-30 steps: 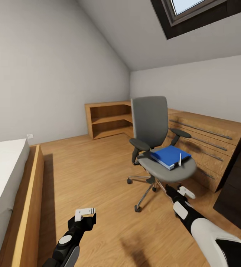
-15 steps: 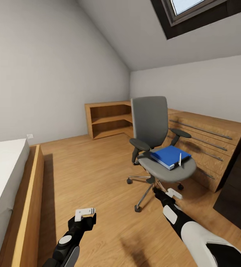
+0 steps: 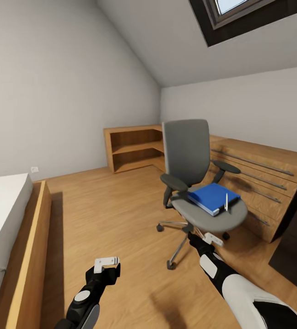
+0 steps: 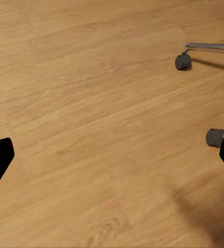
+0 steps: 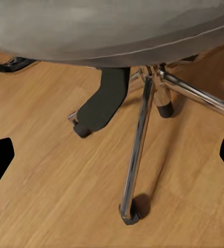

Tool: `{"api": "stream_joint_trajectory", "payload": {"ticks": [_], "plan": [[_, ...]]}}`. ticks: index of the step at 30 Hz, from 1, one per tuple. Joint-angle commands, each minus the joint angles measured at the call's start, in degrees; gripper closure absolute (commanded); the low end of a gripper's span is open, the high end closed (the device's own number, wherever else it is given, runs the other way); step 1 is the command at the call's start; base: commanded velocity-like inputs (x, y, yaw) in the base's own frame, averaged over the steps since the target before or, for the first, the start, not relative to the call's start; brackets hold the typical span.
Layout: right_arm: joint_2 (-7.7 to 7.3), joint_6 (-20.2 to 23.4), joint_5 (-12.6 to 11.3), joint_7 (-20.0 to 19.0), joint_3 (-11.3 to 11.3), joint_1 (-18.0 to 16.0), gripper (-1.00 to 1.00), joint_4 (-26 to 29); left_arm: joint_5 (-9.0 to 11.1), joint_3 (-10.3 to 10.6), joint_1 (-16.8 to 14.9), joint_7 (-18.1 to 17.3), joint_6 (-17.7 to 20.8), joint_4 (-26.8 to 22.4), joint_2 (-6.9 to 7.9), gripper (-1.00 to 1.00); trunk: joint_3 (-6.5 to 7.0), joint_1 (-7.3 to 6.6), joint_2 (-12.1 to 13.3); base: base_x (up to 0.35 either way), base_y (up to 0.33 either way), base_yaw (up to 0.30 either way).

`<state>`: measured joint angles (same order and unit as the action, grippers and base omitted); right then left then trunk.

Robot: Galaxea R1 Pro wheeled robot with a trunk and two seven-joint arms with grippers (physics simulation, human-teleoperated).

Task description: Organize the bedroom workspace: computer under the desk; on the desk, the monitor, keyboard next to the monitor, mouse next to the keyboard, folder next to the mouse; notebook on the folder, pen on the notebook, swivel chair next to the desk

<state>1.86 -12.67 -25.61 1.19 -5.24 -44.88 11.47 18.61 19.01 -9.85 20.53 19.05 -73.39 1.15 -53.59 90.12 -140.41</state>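
The wooden floor point(image 3: 116, 214) carries the swivel chair point(image 3: 189, 155), which stands near the long wooden drawer chest point(image 3: 262, 183) along the far wall, with an open corner shelf point(image 3: 132, 148) behind it. A bed point(image 3: 6, 219) lies along the floor's left side. On the chair's seat rests the folder point(image 3: 212, 197), and the pen point(image 3: 226, 203) lies on the folder's near right corner. The right pincer point(image 3: 211, 238) hangs just under the seat's front edge, its fingers spread and holding nothing. The left pincer point(image 3: 106, 262) hovers above bare floor, likewise spread and empty. No readable writing shows.
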Motion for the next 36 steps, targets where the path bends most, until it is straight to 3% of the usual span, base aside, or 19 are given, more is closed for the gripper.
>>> {"api": "stream_joint_trajectory", "payload": {"ticks": [1,18,36], "plan": [[0.02,-0.1,0.2,0.0,-0.5,0.0,-1.0,0.0,0.6,0.2,0.0,0.6,0.1,-0.1,0.08,-1.0,-0.06,0.01,0.0,0.177,0.0,0.0],[-0.28,-0.1,0.1,0.1,-0.5,0.0,-1.0,0.3,0.5,1.7,0.0,0.6,0.1,-0.1,0.08,-1.0,-0.06,0.01,0.0,0.221,0.0,0.0],[-0.37,-0.1,0.1,0.2,-0.6,0.0,-1.0,0.5,0.5,1.8,0.0,0.7,0.1,-0.1,0.08,-1.0,-0.06,0.01,0.0,0.198,0.0,0.0]]}}
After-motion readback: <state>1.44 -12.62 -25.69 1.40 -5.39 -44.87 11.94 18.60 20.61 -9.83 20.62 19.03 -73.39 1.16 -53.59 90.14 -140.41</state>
